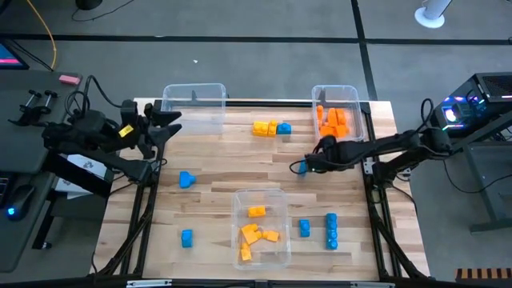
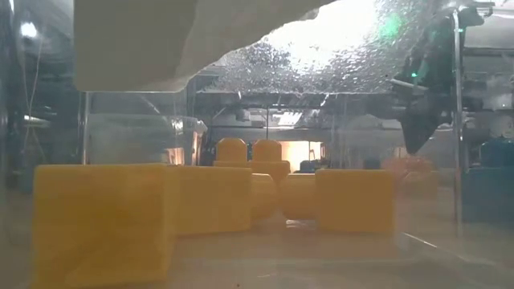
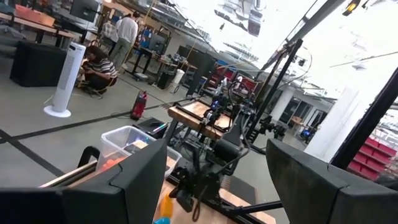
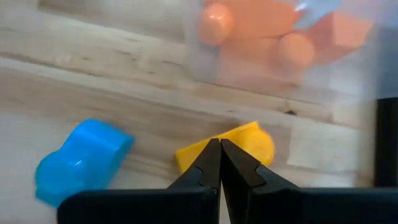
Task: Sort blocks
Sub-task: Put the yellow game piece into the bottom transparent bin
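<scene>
Loose blue blocks lie on the wooden table [image 1: 216, 172] at the left [image 1: 186, 179], near left [image 1: 186, 238] and near right [image 1: 331, 230]. A yellow-orange and blue row [image 1: 272, 128] lies at the far middle. My right gripper [image 1: 308, 165] is shut, low over the table near the orange bin. In the right wrist view its tips [image 4: 219, 148] stand at a yellow block [image 4: 252, 142], with a blue block [image 4: 81, 160] beside it. That blue block also shows in the high view [image 1: 299, 168]. My left gripper [image 1: 168, 124] is open and empty at the far left. My right gripper's shut fingertips [image 4: 211, 155] stand at the near edge of the yellow block [image 4: 193, 155], which lies on the table. I cannot tell whether they touch it.
A clear bin [image 1: 194, 102] stands at the far left. A clear bin with orange blocks [image 1: 336, 118] stands at the far right. A clear bin with yellow-orange blocks [image 1: 260, 228] stands at the near middle and fills the low view [image 2: 201, 201]. People work in the room beyond.
</scene>
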Motion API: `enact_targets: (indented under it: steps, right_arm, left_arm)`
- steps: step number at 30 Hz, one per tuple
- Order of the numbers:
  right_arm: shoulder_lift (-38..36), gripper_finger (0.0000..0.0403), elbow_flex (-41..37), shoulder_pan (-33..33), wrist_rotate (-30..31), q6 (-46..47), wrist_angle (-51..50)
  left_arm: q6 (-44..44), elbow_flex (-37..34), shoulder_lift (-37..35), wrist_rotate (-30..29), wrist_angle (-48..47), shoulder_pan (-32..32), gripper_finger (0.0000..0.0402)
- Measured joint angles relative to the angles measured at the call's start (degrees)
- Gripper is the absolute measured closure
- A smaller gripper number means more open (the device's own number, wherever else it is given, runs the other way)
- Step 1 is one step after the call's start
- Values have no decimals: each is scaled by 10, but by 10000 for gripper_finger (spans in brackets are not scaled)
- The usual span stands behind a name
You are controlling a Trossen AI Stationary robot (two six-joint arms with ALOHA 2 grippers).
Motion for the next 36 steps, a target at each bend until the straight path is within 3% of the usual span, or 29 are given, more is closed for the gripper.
enact_targets:
  steps: [16, 23, 29, 33, 36]
  right_arm:
    - [-1, 403, -31, -35, 5, -3, 6]
    - [-2, 403, -30, 13, -20, 24, 6]
    - [0, 403, -32, 77, -87, 81, 22]
    - [-2, 403, 2, 114, -70, 97, -12]
    - [-15, 403, 51, 132, -49, 43, -42]
  left_arm:
    - [0, 0, 3, 8, 4, 0, 140]
    - [0, 0, 8, 12, 6, 0, 140]
    - [0, 0, 10, 12, 7, 0, 140]
    - [0, 0, 11, 12, 7, 0, 140]
    - [0, 0, 12, 12, 6, 0, 140]
